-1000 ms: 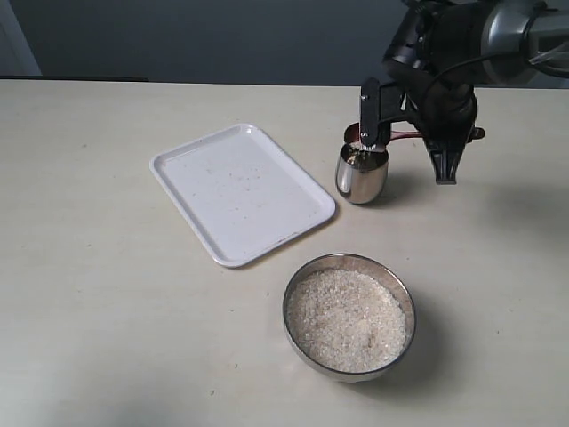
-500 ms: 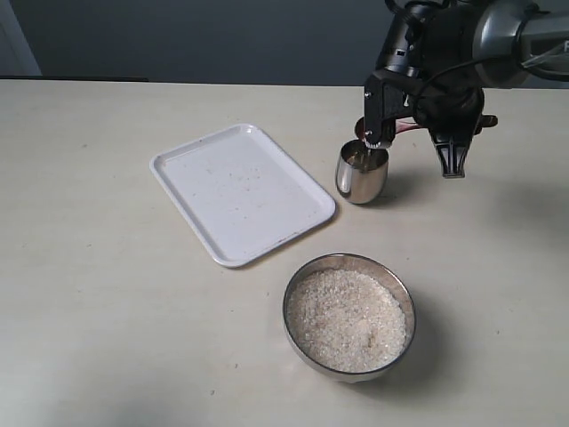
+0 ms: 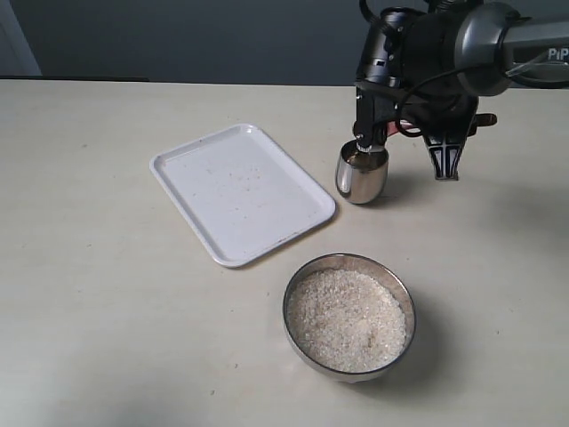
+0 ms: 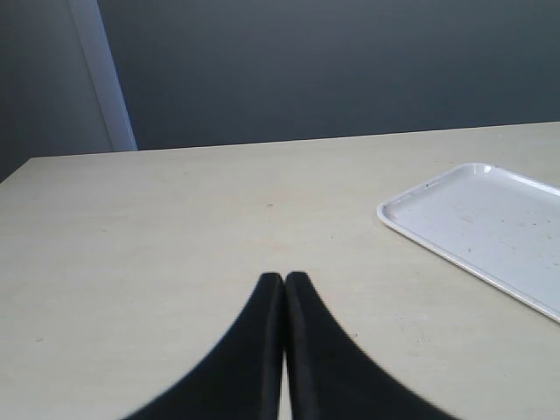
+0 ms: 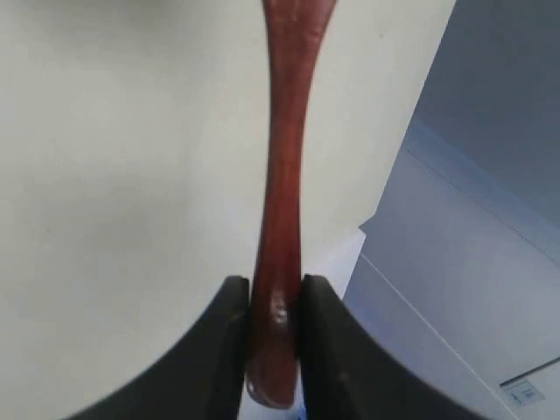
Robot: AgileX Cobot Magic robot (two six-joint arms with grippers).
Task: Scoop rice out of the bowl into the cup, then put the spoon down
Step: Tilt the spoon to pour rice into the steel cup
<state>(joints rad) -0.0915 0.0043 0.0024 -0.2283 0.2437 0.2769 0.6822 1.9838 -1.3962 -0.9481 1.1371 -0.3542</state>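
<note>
The steel bowl (image 3: pixel 298 286) at the front holds a mass of white rice (image 3: pixel 347 320). Behind it stands the small steel cup (image 3: pixel 362 173). My right gripper (image 3: pixel 402 127) hangs to the right of the cup, rolled onto its side. It is shut on the reddish-brown spoon (image 5: pixel 284 175), clamping the handle near its end (image 5: pixel 276 293). Only a sliver of the spoon (image 3: pixel 407 130) shows in the exterior view, and its scoop is hidden. My left gripper (image 4: pixel 284 278) is shut and empty over bare table, and the exterior view does not show it.
A white rectangular tray (image 3: pixel 240 191) lies left of the cup, carrying a few specks; its corner (image 4: pixel 490 227) shows in the left wrist view. A dark wall runs along the table's far edge.
My right wrist has rolled and lifted slightly. The spoon's red scoop, seen at the cup's rim earlier, is now hidden behind the arm. Bowl, cup and tray have not moved.
</note>
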